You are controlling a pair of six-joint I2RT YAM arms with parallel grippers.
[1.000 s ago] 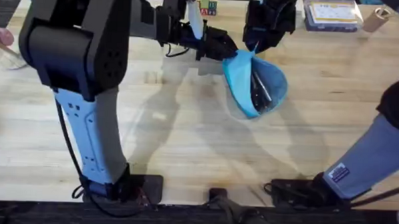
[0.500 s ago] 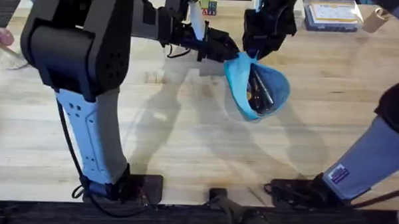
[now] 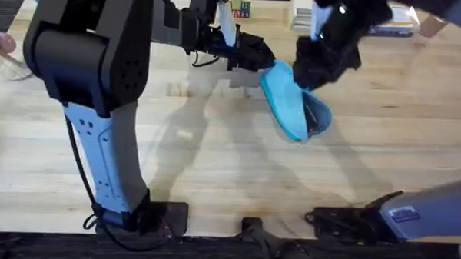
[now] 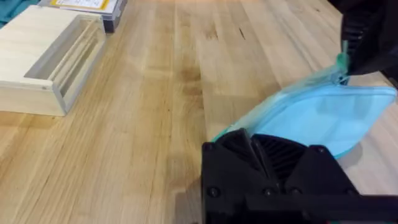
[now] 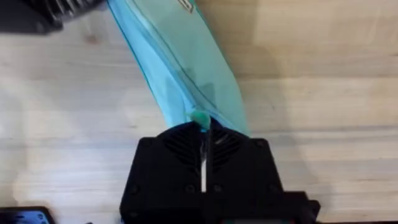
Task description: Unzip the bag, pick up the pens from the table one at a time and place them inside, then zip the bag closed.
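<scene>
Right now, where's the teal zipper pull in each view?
Overhead: hidden under the right gripper at the pencil pouch.
Left wrist: right edge, at the pouch's far end, teal zipper pull.
Right wrist: centre, just above the gripper's fingers.
Shared landmark: the light blue pouch.

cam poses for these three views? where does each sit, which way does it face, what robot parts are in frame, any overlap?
Overhead: fixed above the arm bases, looking down and forward over the table; both arms in frame, left tool and right tool at the bag.
Left wrist: on the left arm, looking low across the table; its own tool holds one end of the bag.
Right wrist: on the right arm, looking down; its own tool pinches the zipper pull.
Shared: the bag in all three.
</scene>
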